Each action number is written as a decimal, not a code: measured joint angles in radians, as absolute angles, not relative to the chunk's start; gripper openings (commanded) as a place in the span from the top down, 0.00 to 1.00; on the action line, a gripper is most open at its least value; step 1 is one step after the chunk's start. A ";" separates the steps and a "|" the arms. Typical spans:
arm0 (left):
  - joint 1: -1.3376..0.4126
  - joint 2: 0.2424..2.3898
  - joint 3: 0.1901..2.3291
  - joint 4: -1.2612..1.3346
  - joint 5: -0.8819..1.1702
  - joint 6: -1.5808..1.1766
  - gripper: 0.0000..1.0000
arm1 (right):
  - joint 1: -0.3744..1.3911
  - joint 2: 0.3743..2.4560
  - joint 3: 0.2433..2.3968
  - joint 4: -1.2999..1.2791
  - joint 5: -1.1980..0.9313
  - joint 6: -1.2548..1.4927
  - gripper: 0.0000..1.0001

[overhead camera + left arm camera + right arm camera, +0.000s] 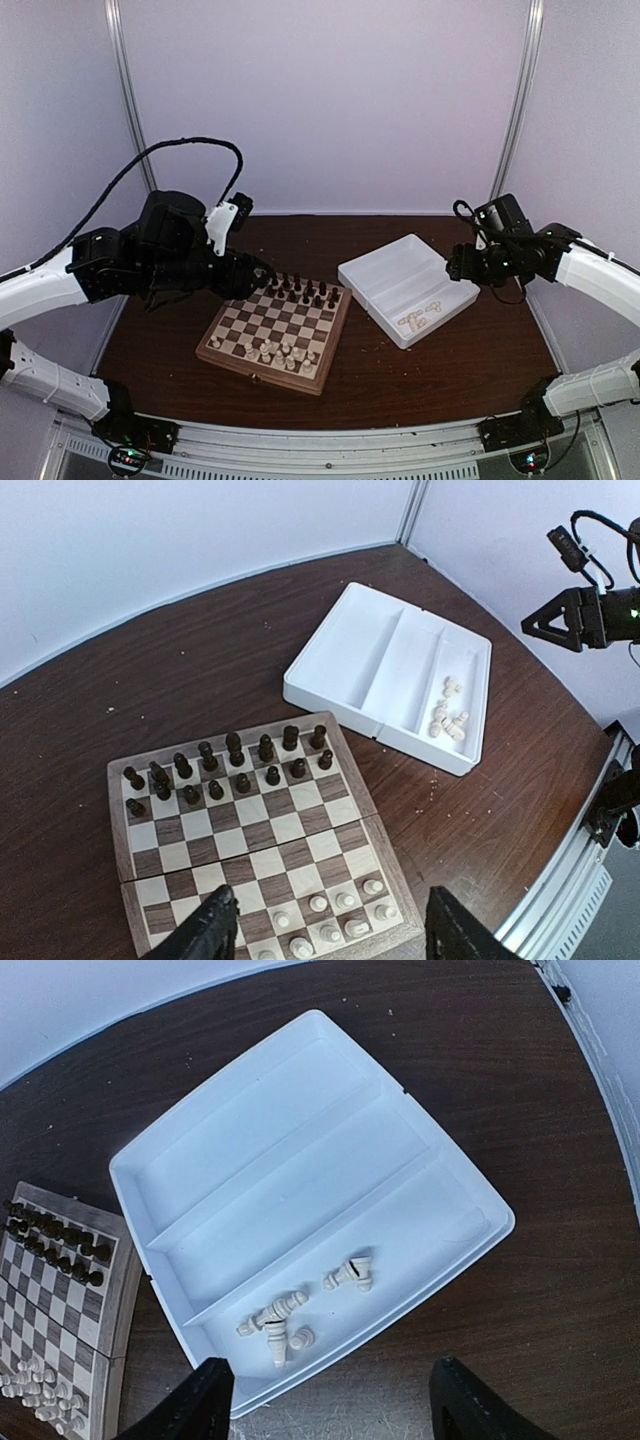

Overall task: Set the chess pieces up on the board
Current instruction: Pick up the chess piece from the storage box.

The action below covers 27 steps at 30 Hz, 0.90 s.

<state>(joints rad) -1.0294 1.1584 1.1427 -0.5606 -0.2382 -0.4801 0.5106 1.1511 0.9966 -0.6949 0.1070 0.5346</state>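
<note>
The left gripper (335, 935) hovers over the near edge of the square wooden chessboard with checkered squares and a thick frame (255, 845), its fingers spread and holding nothing. Dark brown-black figures (225, 770) fill the board's two far rows. Some tiny cream chess pieces (335, 915) stand along the near rows, and the middle squares are bare.

To the right, near the board's corner, sits the white rectangular plastic tray (250, 1140). The loose cream pieces (285, 1320) lie toppled in the compartment along its near-right wall. The right gripper (335, 1410) hangs above them, fingers released and empty.

The step in hand looks like a pick from the tray. The pair lying apart from the clump seems the better target, gripped across a stem, because the clumped pieces touch and sit close to the wall. The carry should clear the tray's rim, then descend into an unfilled near-row square away from standing neighbours.
</note>
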 measured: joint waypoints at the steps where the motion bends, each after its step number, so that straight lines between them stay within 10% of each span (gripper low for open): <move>1: -1.029 1.141 1.127 -0.547 -0.233 -0.479 0.32 | 0.504 1.151 0.997 -0.707 0.106 0.564 0.35; 9: -1.029 1.073 1.090 -0.524 -0.202 -0.472 0.03 | 0.492 1.150 0.997 -0.773 0.105 0.730 0.36; 27: -1.029 1.022 1.026 -0.515 -0.179 -0.434 0.02 | 0.485 1.233 1.018 -0.805 0.105 0.926 0.45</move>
<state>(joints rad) -1.0294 1.0222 1.0264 -0.5152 -0.1795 -0.4335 0.4854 1.2331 1.0183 -0.8051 0.1047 0.9264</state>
